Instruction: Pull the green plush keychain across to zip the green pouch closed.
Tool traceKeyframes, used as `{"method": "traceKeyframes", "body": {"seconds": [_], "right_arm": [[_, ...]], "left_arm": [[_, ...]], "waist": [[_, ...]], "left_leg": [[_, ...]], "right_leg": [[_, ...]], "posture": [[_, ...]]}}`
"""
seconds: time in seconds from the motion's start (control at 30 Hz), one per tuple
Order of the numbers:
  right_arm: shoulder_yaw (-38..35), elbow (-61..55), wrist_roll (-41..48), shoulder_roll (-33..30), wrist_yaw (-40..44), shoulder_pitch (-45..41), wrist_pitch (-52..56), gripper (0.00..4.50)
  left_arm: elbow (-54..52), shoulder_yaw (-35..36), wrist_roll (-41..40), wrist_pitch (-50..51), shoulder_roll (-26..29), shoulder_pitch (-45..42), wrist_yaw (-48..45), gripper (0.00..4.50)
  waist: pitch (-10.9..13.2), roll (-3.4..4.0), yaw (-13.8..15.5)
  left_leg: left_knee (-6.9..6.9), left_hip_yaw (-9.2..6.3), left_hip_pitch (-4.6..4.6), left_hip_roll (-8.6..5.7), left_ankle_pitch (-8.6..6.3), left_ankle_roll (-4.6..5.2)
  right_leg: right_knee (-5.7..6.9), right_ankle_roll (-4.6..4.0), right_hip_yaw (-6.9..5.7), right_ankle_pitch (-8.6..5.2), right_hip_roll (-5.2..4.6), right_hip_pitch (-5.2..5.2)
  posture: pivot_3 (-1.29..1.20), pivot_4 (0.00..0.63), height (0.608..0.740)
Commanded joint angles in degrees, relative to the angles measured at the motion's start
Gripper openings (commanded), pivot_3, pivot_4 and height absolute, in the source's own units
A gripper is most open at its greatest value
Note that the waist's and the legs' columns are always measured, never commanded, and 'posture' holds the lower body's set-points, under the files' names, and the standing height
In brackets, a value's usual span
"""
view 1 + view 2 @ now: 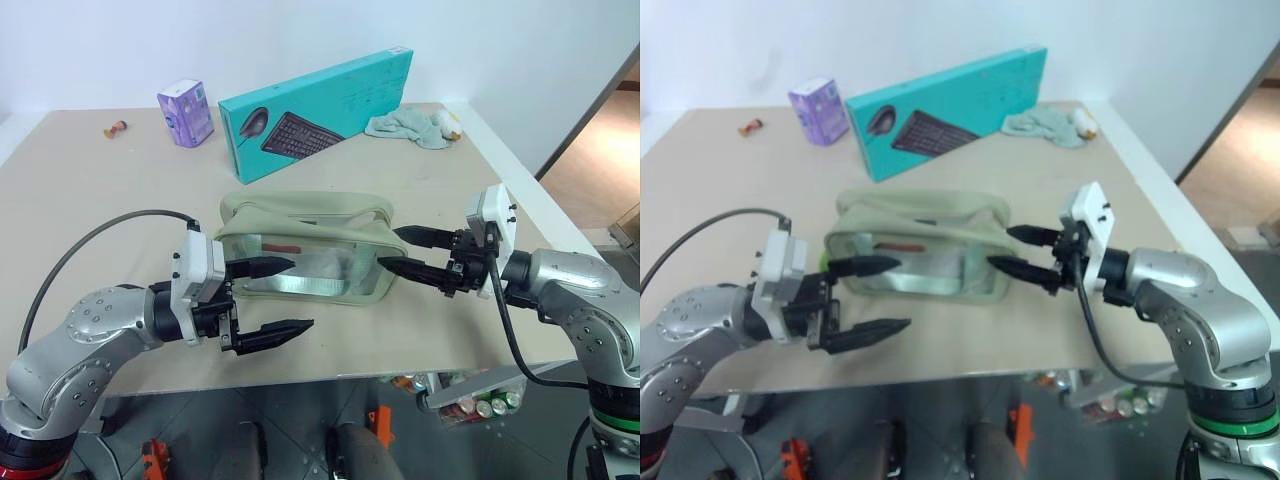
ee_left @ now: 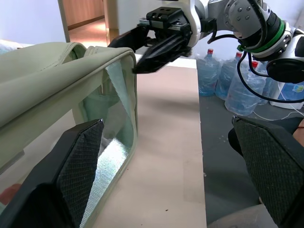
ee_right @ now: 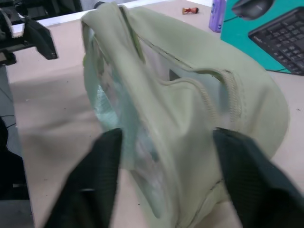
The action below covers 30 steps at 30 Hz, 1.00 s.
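The green pouch [image 1: 305,215] lies on its side in the middle of the table, with its clear panel facing me and something red inside. My left gripper [image 1: 301,295] is open at the pouch's left end. Its upper finger [image 1: 262,266] is in front of the clear panel and its lower finger hangs over bare table. My right gripper [image 1: 390,249] is open at the pouch's right end, which lies between its fingers [image 3: 102,175]. I cannot tell whether they touch the fabric. The green plush keychain is hidden.
Along the back of the table stand a teal keyboard box [image 1: 320,110] and a purple carton [image 1: 186,113]. Also there are a pale teal cloth [image 1: 410,127] and a small figurine [image 1: 115,128]. The table's front edge [image 1: 330,378] runs just below the grippers. Water bottles [image 2: 237,90] stand on the floor to the right.
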Motion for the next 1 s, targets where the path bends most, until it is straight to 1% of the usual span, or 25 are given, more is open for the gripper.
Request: {"method": "traceKeyframes", "body": {"seconds": [0.03,0.17,0.2,0.3,0.47,0.53,0.7,0.8,0.87,0.9,1.0], "right_arm": [[0.39,-0.02,-0.17,0.07,0.35,-1.15,-1.23,1.52],[1.23,1.14,-1.75,0.02,0.59,-1.59,-2.74,0.13],[1.44,1.47,-2.30,0.05,0.60,-1.81,-3.33,0.03],[2.27,3.71,-3.91,0.51,0.81,-3.92,-5.32,0.03],[6.26,12.82,-9.17,1.38,4.92,-12.31,-11.84,0.03],[7.28,15.42,-10.49,1.53,6.55,-14.37,-13.69,0.03],[8.34,18.88,-13.19,1.59,10.08,-15.69,-18.43,0.03],[8.59,19.37,-13.39,1.80,10.73,-15.89,-17.57,0.03],[8.65,19.21,-13.52,2.01,10.85,-15.81,-17.29,0.03],[8.66,19.01,-13.74,2.00,10.80,-15.42,-17.39,0.03],[8.26,18.40,-13.97,1.21,11.11,-14.12,-17.17,0.03]], "left_arm": [[-1.12,0.99,-0.02,-0.77,0.20,-0.33,-0.03,4.50],[-1.07,0.99,0.12,-0.76,0.18,-0.40,0.16,4.50],[-1.01,0.99,0.18,-0.79,0.17,-0.42,0.19,4.50],[-0.72,0.99,0.43,-0.92,0.10,-0.57,0.23,4.50],[-0.13,0.72,1.44,-1.36,-0.20,-0.78,0.09,4.50],[-0.09,0.72,1.82,-1.47,-0.29,-0.73,0.01,4.50],[-0.22,1.95,2.24,-1.50,-0.24,0.38,0.52,4.50],[-0.69,2.09,2.47,-1.51,-0.26,1.07,0.87,4.50],[-0.94,2.17,2.53,-1.52,-0.27,1.32,1.15,4.50],[-0.98,2.97,2.00,-1.01,-0.45,1.46,2.30,4.50],[0.03,8.88,-6.19,3.10,-1.98,2.12,9.49,4.50]], "waist": [[0.00,0.00,0.00],[0.00,0.00,0.00],[0.00,0.00,0.00],[0.00,0.00,-0.02],[0.00,0.00,-0.09],[0.00,0.00,-0.07],[0.00,0.00,-0.04],[0.00,0.00,-0.04],[0.00,0.00,-0.04],[0.00,0.00,-0.04],[0.00,0.00,-0.04]], "left_leg": [[-0.01,0.00,0.00,0.00,0.00,0.00],[0.00,-0.01,0.00,0.00,0.00,0.00],[0.00,-0.01,0.00,0.00,0.00,0.00],[0.00,0.01,0.01,0.00,0.00,0.00],[0.04,0.05,0.03,0.02,0.01,0.02],[0.06,0.08,0.01,0.02,0.01,0.02],[-0.02,0.06,-0.03,0.00,-0.04,-0.01],[-0.02,0.06,-0.03,0.01,-0.10,-0.02],[-0.02,0.05,-0.03,0.01,-0.10,-0.02],[-0.02,0.05,-0.02,0.02,-0.10,-0.02],[0.00,0.05,-0.02,0.04,-0.10,-0.02]], "right_leg": [[0.00,0.00,0.01,0.00,0.00,0.00],[0.00,0.00,0.00,0.00,0.00,0.00],[0.00,0.00,0.00,0.00,0.00,0.00],[0.00,0.00,0.01,0.00,0.00,0.00],[0.00,-0.03,0.05,0.04,0.02,-0.03],[0.00,-0.04,0.05,0.04,0.02,-0.04],[0.00,0.06,0.05,-0.01,0.02,-0.04],[0.00,0.28,0.06,0.05,0.03,-0.04],[0.00,0.28,0.05,0.05,0.03,-0.04],[0.00,0.27,0.05,0.05,0.03,-0.04],[0.01,0.19,0.05,0.02,0.03,-0.04]], "posture": [[0.00,0.150,0.740],[0.00,0.150,0.740],[0.00,0.150,0.740],[0.00,0.150,0.740],[0.00,0.150,0.740],[0.00,0.150,0.740],[0.00,0.150,0.740],[0.00,0.150,0.740],[0.00,0.150,0.740],[0.00,0.150,0.740],[0.00,0.150,0.740]]}}
